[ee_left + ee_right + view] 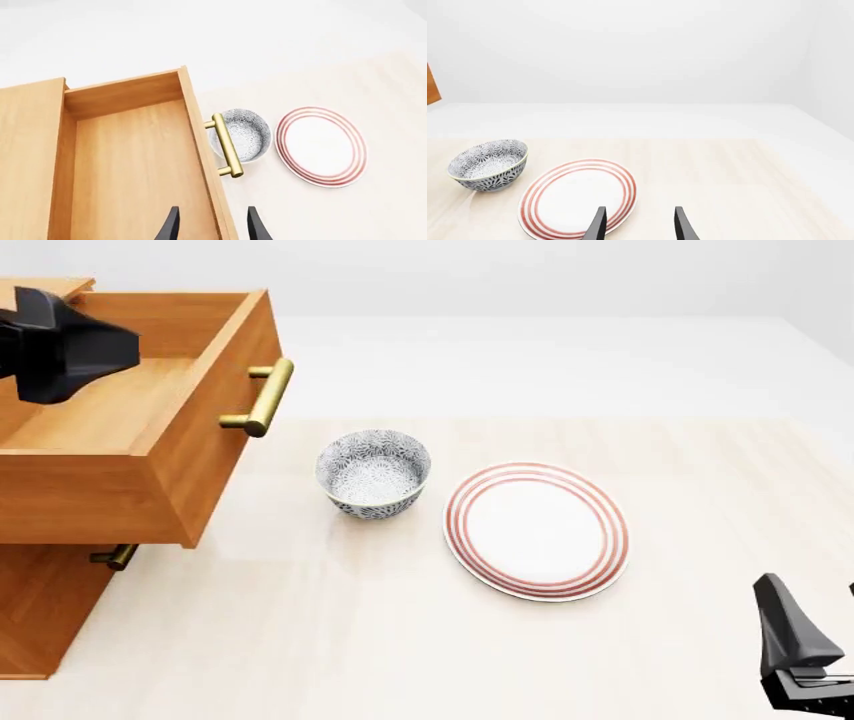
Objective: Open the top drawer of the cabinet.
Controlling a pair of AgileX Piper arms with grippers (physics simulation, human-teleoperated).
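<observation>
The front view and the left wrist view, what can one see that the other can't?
Only the front view shows the cabinet under the top drawer, a lower handle and the right gripper. Only the left wrist view looks straight down into the drawer, with the left gripper, fingers apart, above its front edge. Both show the open drawer, its brass handle, the patterned bowl and the red-ringed plate.
</observation>
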